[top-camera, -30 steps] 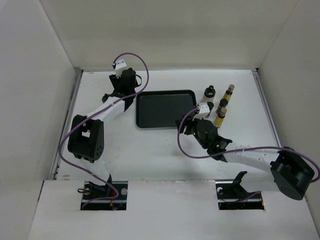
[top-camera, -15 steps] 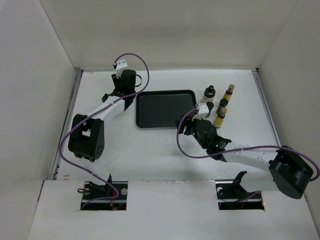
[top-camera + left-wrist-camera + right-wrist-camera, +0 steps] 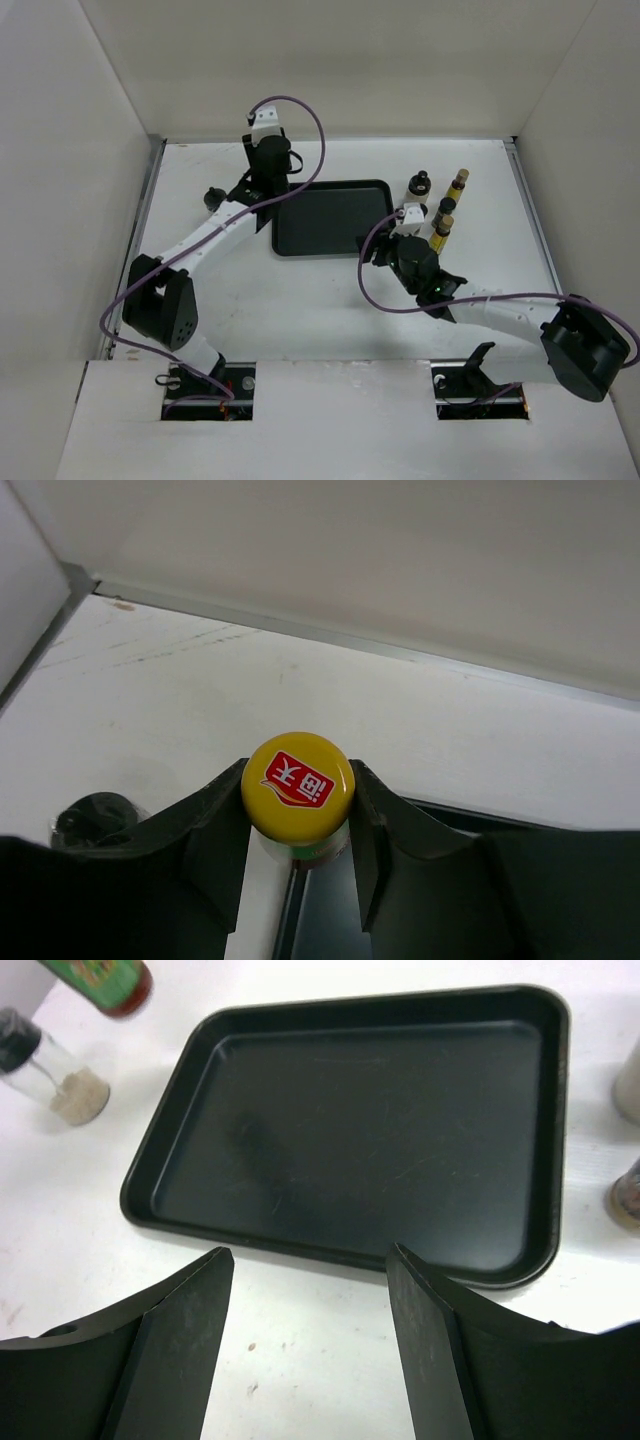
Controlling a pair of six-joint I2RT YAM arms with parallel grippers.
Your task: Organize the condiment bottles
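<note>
Our left gripper (image 3: pixel 298 810) is clenched on the yellow-capped bottle (image 3: pixel 297 780), pinching it at the cap above the far left corner of the black tray (image 3: pixel 350 1130). Our right gripper (image 3: pixel 310 1260) hangs released by the tray's near edge. Held so high up, the bottle could swing, catch the rim and topple.

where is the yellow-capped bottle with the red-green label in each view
Top external: hidden under the left pincer.
Left wrist: yellow-capped bottle at centre, clamped in the pincer.
Right wrist: top-left corner, label end only.
Shared landmark: black rectangular tray.
</note>
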